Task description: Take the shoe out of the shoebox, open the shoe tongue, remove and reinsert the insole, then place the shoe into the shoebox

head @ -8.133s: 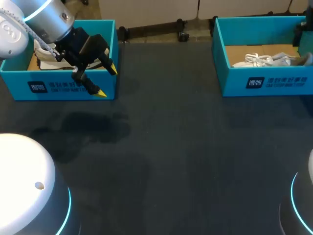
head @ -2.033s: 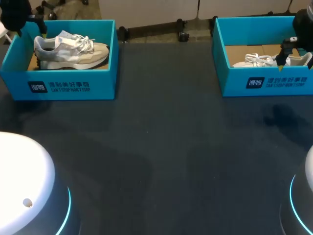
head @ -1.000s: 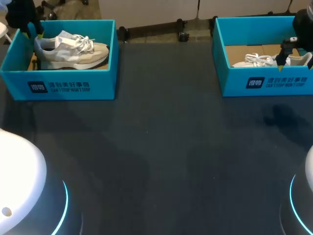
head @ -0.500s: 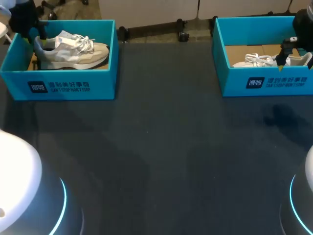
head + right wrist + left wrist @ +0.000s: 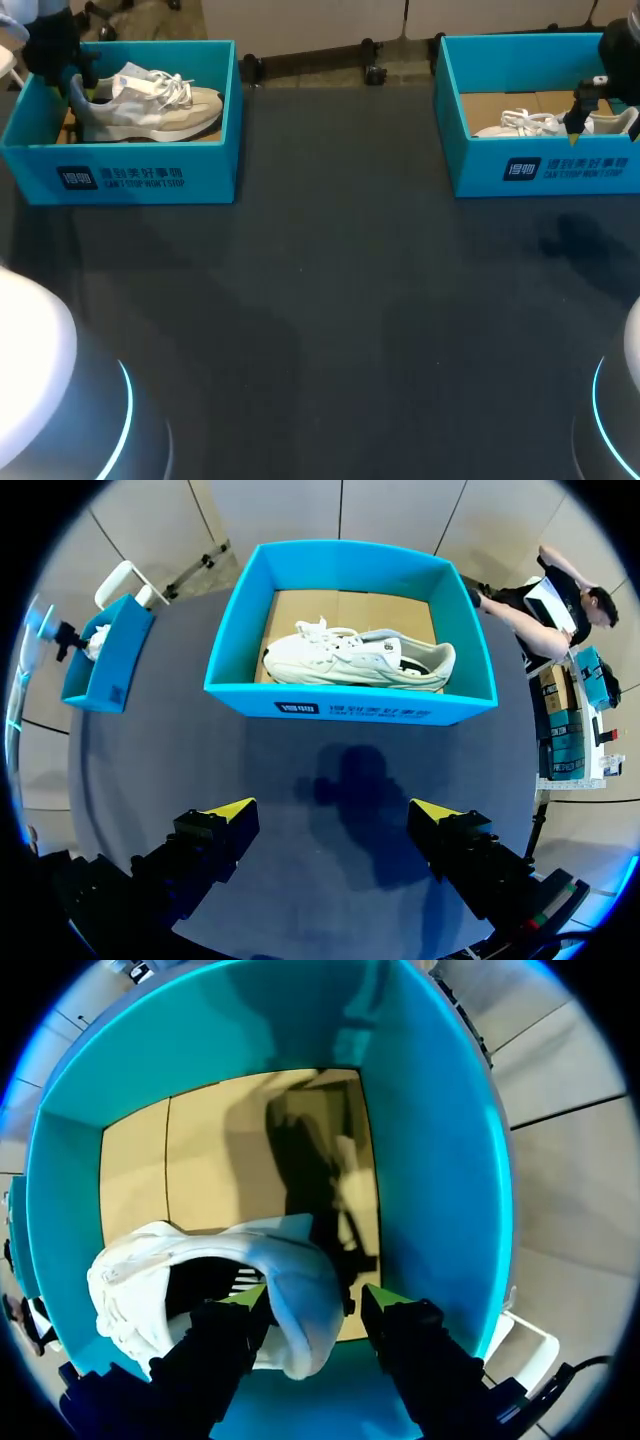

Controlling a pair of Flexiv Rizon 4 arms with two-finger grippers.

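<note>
Surface [image 5: 340, 300]: dark; two boxes sit near its far edge, well apart, one toward each far corner.
Left box [image 5: 150, 175]: teal, open-topped, brown card floor; it holds the grey shoe.
Grey shoe [image 5: 150, 100]: on its sole, heel near the box's left end wall, toe toward the right end; a strip of card floor shows beside it.
Left claw [image 5: 312, 1305]: down inside the left box at its left end, fingers apart astride the heel. One finger lies against the heel and a thin gap shows at the other, so there is no grip.
Right box [image 5: 560, 165]: teal, open-topped; it holds the white shoe.
White shoe [image 5: 350, 660]: on its sole, lengthwise, with card floor showing behind it.
Right claw [image 5: 330, 815]: spread wide, holding nothing, above the surface with the right box ahead of it.
</note>
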